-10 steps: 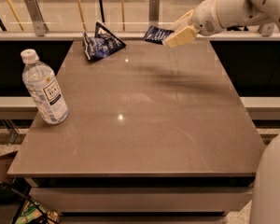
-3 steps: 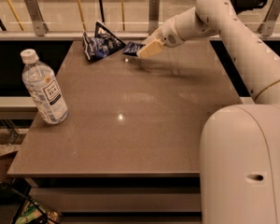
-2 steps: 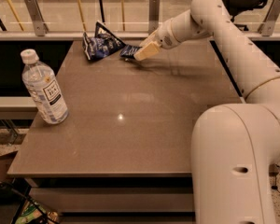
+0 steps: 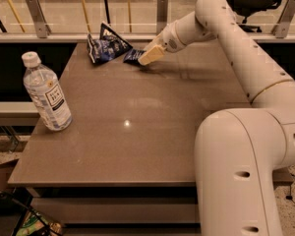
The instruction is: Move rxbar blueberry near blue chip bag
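Observation:
The rxbar blueberry (image 4: 133, 56) is a small flat dark blue bar lying at the tip of my gripper (image 4: 146, 58), on the far part of the brown table (image 4: 152, 132). The gripper is opening at the bar's right end. The blue chip bag (image 4: 105, 47), wrinkled dark blue and black with a pointed corner, lies at the table's far edge, just left of the bar. The bar's left end almost touches the bag. My arm reaches in from the right.
A clear water bottle (image 4: 45, 93) with a white cap stands upright near the table's left edge. A glass railing with metal posts (image 4: 161, 9) runs behind the table. My white arm's large lower segment (image 4: 236, 176) fills the right front of the view.
My gripper has carried the bar from the table's far right towards the left and downwards. It is now right beside the chip bag. The bottle and the bag have not moved.

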